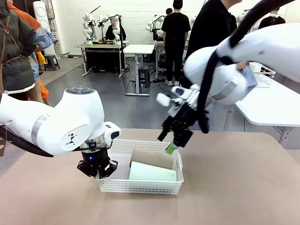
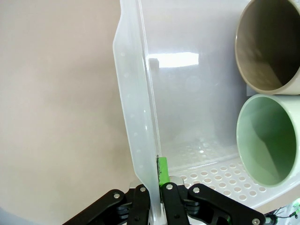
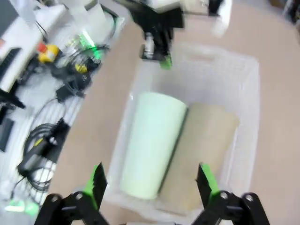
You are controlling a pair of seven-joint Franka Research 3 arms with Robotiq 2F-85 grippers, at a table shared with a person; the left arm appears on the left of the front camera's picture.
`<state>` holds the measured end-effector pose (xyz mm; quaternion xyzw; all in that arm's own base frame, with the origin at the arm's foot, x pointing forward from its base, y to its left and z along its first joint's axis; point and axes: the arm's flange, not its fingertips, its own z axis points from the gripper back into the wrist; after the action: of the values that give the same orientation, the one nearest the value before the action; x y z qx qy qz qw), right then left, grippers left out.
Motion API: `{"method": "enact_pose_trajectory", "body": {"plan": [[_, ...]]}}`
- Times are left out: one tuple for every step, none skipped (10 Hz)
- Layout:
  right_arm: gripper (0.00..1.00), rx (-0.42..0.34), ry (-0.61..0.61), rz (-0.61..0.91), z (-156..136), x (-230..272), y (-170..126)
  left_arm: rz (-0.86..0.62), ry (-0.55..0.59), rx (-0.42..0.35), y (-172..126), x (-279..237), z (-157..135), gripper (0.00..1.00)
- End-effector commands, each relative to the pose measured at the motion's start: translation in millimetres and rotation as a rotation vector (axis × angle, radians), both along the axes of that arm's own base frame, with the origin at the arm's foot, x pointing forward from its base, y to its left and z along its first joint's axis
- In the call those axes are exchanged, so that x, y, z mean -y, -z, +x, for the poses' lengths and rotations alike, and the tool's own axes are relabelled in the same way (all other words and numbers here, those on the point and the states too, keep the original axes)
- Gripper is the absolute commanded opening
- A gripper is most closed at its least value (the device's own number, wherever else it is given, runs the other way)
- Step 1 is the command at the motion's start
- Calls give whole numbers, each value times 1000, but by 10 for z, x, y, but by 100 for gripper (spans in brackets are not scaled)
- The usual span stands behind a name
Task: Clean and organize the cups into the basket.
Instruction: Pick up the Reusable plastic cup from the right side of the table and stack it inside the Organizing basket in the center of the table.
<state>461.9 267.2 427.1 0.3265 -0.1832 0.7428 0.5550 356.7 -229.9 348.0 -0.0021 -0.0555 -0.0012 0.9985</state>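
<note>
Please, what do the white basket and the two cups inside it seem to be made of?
The basket: probably plastic, translucent white and slightly glossy; light shows through its wall and the sides have moulded holes. The mint cup and tan cup: matte with thin rims; perhaps ceramic or matte plastic.

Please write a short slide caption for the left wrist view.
Left gripper shut on the side wall of the basket; a tan cup and a mint green cup lie inside.

Your left arm [image 1: 61, 124], right arm [image 1: 267, 49]: glossy white; black cable [image 1: 206, 89] on right; left gripper [image 2: 156, 176], right gripper [image 3: 150, 180]: black, green pads [image 3: 97, 180], silver screws [image 2: 195, 190].
</note>
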Motion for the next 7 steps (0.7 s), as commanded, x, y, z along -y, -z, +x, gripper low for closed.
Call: {"method": "enact_pose_trajectory", "body": {"plan": [[100,1,19,185,-483,932,-18,8,7,13,12,6,-12,0],[100,18,2,310,-665,1367,-23,8,7,13,12,6,-12,0],[100,33,-58,436,-806,1764,-32,8,7,13,12,6,-12,0],[100,38,-30,582,-905,2196,-46,8,7,13,12,6,-12,0],[100,88,43,684,-1006,2604,-52,8,7,13,12,6,-12,0],[100,141,131,760,-1119,3010,-59,8,7,13,12,6,-12,0],[100,178,204,802,-1202,3314,-44,8,7,13,12,6,-12,0]]}}
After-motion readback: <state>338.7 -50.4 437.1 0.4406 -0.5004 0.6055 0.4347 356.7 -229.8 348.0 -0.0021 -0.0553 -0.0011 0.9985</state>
